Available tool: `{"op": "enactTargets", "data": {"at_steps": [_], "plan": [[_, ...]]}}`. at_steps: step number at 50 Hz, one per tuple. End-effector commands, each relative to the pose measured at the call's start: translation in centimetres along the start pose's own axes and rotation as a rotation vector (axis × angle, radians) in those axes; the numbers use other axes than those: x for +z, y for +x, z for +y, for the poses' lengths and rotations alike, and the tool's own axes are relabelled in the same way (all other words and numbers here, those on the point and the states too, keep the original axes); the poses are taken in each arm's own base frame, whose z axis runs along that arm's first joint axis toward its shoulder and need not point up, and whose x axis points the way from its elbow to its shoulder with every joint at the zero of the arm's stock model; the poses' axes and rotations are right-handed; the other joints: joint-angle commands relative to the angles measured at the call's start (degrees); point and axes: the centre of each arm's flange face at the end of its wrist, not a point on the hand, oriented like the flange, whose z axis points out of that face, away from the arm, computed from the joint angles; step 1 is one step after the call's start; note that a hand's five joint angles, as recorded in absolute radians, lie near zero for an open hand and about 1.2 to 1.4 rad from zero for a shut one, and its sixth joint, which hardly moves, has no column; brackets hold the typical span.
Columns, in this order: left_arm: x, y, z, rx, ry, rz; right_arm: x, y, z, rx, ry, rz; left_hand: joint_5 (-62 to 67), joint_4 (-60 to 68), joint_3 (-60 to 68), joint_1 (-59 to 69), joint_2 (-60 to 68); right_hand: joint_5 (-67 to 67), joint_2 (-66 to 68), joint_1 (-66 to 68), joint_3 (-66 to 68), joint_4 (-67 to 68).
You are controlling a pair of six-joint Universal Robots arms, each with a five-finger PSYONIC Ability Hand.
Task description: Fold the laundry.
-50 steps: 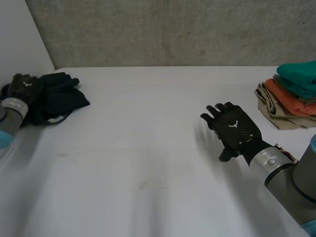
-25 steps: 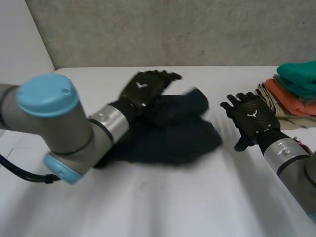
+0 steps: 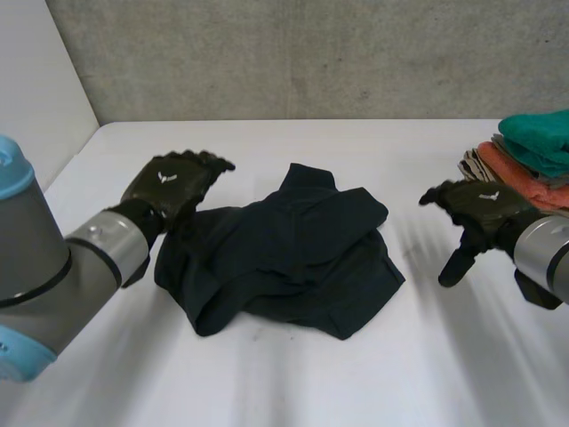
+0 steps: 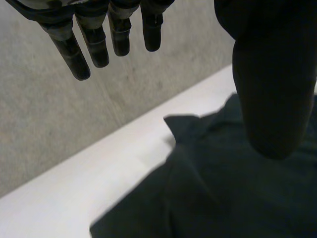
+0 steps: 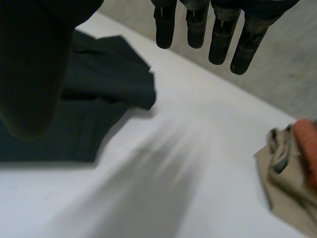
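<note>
A dark crumpled garment (image 3: 284, 249) lies loose in the middle of the white table (image 3: 293, 382). My left hand (image 3: 173, 182) hovers just past its left edge, open, fingers straight and holding nothing. In the left wrist view the garment (image 4: 223, 188) lies below the straight fingers (image 4: 84, 44), apart from them. My right hand (image 3: 476, 209) hangs open to the right of the garment, short of the folded pile. The right wrist view has the garment (image 5: 94, 104) beside my thumb, with the fingers (image 5: 198, 25) straight and empty.
A pile of folded laundry stands at the table's right edge: a teal piece (image 3: 538, 138) on top, an orange one (image 3: 524, 182) and a beige one (image 3: 493, 205) under it. The beige piece (image 5: 292, 178) lies past my right hand. A grey wall runs behind the table.
My left arm swept the dark garment from the table's far left to the middle and its hand opened and let go. My right hand moved right, toward the pile.
</note>
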Motion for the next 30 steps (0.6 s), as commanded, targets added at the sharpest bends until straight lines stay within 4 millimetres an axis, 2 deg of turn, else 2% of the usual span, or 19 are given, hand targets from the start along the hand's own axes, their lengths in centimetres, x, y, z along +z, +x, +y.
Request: {"op": "enactTargets", "data": {"at_steps": [1,4,7,11,13,14,18,21,22,25,27,29,30], "plan": [[-1.2,2.1,2.2,0.056,-0.065,0.063,1.2,-3.8,2.6,-0.031,-0.092,-0.117,-1.90,-0.66,-1.25,-0.39,-0.78,-3.94,-2.60,-1.29,-2.36,-3.52],[-0.9,3.8,3.1,0.067,-0.074,0.114,1.2,-6.3,3.0,-0.064,-0.063,-0.175,1.29,2.53,1.94,2.80,2.41,-3.94,-2.60,-1.29,-2.36,-3.52],[0.0,5.8,4.1,0.081,-0.074,0.164,1.8,-7.5,3.6,-0.077,-0.026,-0.193,3.47,4.71,4.12,4.98,4.59,-1.85,-0.51,0.80,-0.27,-1.43],[1.3,7.0,4.2,0.113,-0.044,0.154,2.7,-8.5,4.5,-0.081,0.002,-0.200,9.69,10.93,10.34,11.20,10.80,-1.34,0.01,1.31,0.25,-0.91],[1.9,6.9,4.4,0.125,-0.043,0.124,2.8,-9.2,4.7,-0.084,0.015,-0.214,10.38,11.62,11.03,11.89,11.49,-1.00,0.34,1.65,0.59,-0.58],[2.2,6.8,4.5,0.132,-0.045,0.112,2.8,-10.3,5.0,-0.094,0.022,-0.240,10.72,11.95,11.37,12.22,11.83,-1.00,0.35,1.65,0.59,-0.57],[4.1,6.8,5.9,0.209,-0.082,0.064,3.2,-12.0,6.1,-0.115,0.018,-0.271,13.89,15.13,14.54,15.40,15.01,-0.16,1.18,2.48,1.42,0.26],[4.8,6.8,6.7,0.260,-0.097,0.051,3.7,-12.2,6.6,-0.128,0.011,-0.248,20.11,21.35,20.76,21.62,21.23,0.85,2.19,3.50,2.43,1.27],[5.1,7.0,7.1,0.293,-0.103,0.048,4.1,-12.3,7.0,-0.137,0.004,-0.231,29.63,30.87,30.28,31.14,30.75,3.52,4.86,6.16,5.10,3.94],[5.3,7.4,7.3,0.336,-0.102,0.046,4.7,-12.4,7.2,-0.148,0.008,-0.205,44.82,46.06,45.47,46.33,45.93,13.76,15.10,16.41,15.34,14.18],[5.5,7.3,7.1,0.357,-0.096,0.033,5.2,-12.4,7.3,-0.151,0.009,-0.186,58.11,59.35,58.76,59.62,59.23,34.40,35.75,37.05,35.99,34.83],[5.6,7.0,6.7,0.358,-0.090,0.018,5.5,-12.2,7.2,-0.152,0.015,-0.171,65.69,66.92,66.34,67.19,66.80,63.26,64.61,65.91,64.85,63.69],[5.5,7.0,6.5,0.358,-0.081,0.013,5.6,-11.9,6.6,-0.150,0.042,-0.154,67.20,68.44,67.85,68.71,68.32,66.03,67.37,68.68,67.62,66.45]]}}
